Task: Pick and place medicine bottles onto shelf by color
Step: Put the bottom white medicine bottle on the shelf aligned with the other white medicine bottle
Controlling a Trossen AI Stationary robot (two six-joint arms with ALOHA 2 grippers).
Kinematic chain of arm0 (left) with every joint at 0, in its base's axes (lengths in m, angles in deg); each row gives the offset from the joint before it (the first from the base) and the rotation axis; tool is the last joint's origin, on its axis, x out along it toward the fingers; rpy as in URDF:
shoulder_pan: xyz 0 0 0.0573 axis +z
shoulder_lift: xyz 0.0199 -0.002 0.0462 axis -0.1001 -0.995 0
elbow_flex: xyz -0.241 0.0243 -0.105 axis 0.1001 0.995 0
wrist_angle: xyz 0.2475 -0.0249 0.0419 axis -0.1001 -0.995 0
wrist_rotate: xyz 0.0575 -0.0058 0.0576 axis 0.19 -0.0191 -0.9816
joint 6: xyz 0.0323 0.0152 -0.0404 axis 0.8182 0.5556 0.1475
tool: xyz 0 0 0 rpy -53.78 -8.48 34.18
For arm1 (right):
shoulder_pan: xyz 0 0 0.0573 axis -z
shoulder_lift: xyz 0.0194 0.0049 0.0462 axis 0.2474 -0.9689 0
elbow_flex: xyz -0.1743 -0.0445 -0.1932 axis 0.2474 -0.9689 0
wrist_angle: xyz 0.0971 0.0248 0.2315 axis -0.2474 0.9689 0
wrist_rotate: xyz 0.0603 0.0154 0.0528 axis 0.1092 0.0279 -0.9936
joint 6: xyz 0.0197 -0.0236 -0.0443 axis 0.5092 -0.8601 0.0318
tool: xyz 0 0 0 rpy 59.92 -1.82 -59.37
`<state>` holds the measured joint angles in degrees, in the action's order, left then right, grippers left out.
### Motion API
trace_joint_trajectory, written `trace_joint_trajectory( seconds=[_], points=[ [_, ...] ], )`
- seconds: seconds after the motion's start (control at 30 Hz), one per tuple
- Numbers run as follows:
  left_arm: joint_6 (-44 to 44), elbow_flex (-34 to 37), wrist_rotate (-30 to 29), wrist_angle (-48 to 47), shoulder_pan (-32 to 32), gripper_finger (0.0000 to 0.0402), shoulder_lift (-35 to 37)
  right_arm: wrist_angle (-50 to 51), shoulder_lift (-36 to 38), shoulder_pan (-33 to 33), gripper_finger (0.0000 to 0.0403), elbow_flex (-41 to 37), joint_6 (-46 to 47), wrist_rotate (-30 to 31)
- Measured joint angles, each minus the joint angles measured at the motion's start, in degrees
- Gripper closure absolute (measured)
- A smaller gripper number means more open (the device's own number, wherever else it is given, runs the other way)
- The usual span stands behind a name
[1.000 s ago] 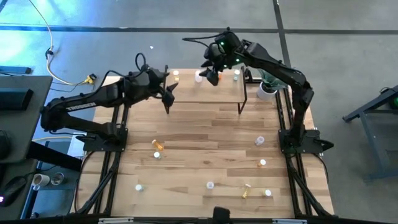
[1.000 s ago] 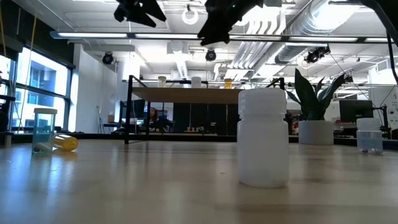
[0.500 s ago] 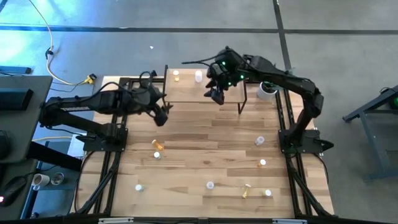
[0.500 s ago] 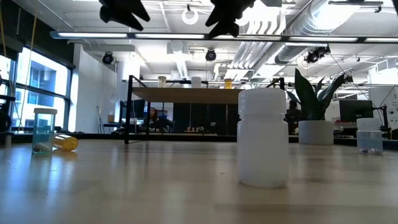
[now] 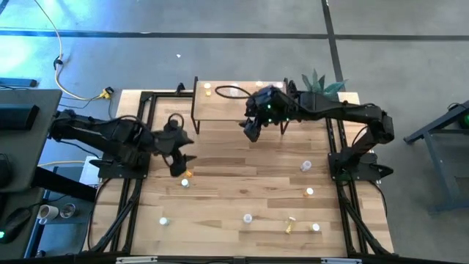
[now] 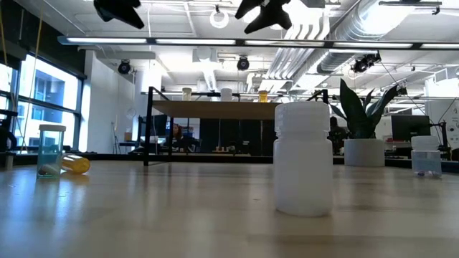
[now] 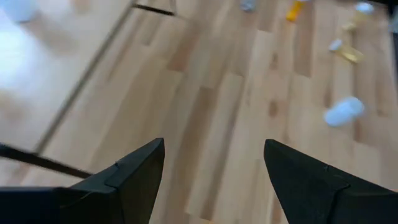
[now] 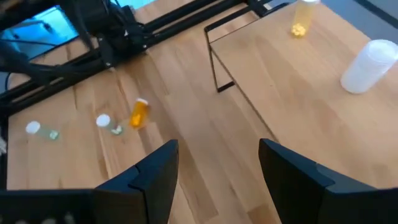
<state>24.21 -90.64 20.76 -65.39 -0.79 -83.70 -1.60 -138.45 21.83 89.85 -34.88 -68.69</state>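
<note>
The shelf (image 5: 220,108) stands at the table's far middle. A yellow medicine bottle (image 8: 300,18) and a white one (image 8: 370,65) stand on it. Other medicine bottles are scattered over the table: an orange one (image 5: 186,174) lying beside a clear one (image 5: 185,183), and a white one (image 5: 248,218) near the front. My left gripper (image 5: 178,167) hangs open just left of the orange bottle, holding nothing. My right gripper (image 5: 250,132) is open above the table, just in front of the shelf's near edge, also holding nothing.
A potted plant (image 5: 319,82) stands at the far right beside the shelf. More small bottles lie near the right and front: one (image 5: 305,166), another (image 5: 309,192), a yellow one on its side (image 5: 291,225). A large white bottle (image 6: 304,159) stands close to the low camera.
My left gripper has swung from beside the shelf's left end toward the table's near edge and a little down, ending by the orange bottle. My right gripper has come from over the shelf's far side toward the near edge, past the shelf's front. Both have stayed open.
</note>
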Motion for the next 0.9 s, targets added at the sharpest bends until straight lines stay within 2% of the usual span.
trace_joint_trajectory(
  seconds=[0.27, 0.47, 0.73, 0.9],
  points=[
    [-7.23, 5.29, -4.24, 1.3, -11.11, 0.0135, 0.46, 0.27, 0.0, -9.05, 0.0189, 0.0, 6.92, 4.07],
    [-10.24, 7.27, -6.65, 3.99, -16.6, 0.0135, 0.46, 2.57, -0.64, -16.03, 0.0189, -0.04, 12.48, 4.13],
    [-11.5, 7.27, -7.92, 4.16, -19.19, 0.0135, 0.48, 7.76, -2.75, -23.81, 0.0189, -0.03, 22.25, 2.56],
    [-11.43, 7.27, -7.75, 4.15, -19.48, 0.0135, 0.44, 8.88, -5.22, -28.11, 0.0189, -0.04, 23.25, -0.9]
  ],
)
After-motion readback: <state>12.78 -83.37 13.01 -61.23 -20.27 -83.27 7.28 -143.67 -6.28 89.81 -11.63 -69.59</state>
